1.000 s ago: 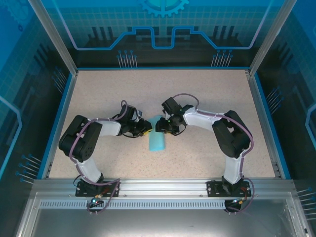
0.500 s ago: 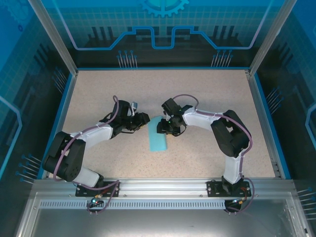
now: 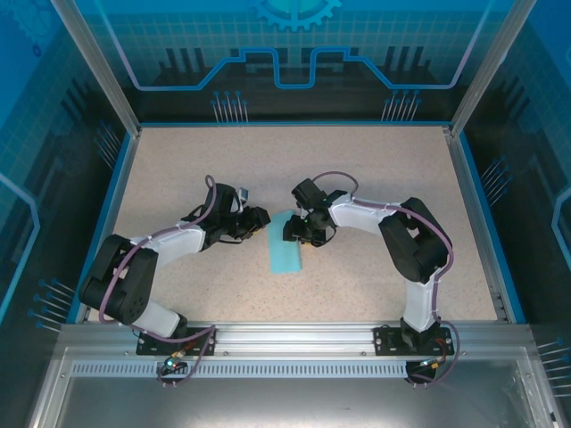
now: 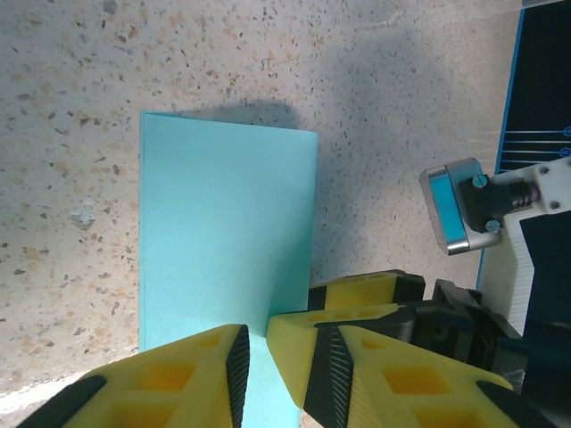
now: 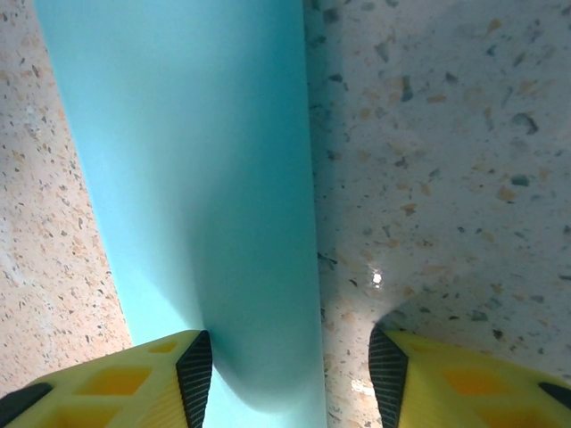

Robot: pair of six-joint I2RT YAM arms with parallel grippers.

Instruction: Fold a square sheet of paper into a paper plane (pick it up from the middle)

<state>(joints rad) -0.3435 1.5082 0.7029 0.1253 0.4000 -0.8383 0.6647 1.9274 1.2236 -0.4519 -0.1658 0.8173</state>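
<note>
Cyan-blue sheet of paper (image 3: 285, 251), folded into a long rectangle, lies flat mid-way across the speckled beige surface (image 3: 375, 169). Its long edges look straight and clean in the left wrist view (image 4: 223, 232).

Both arms crowd the paper's far end. The left claw (image 3: 260, 219) sits at the far-left corner, and its yellow fingers (image 4: 357, 361) are part open with a gap over the paper. It's not nipping it. The right claw (image 3: 297, 232) is at the far-right edge, spread wide. From its own camera (image 5: 285, 374), one finger is over the paper (image 5: 196, 178) and the other over bare surface, so it straddles that edge.

The paper's near end is free, with loads of open surface all round out to the blue rim (image 3: 294, 124).
</note>
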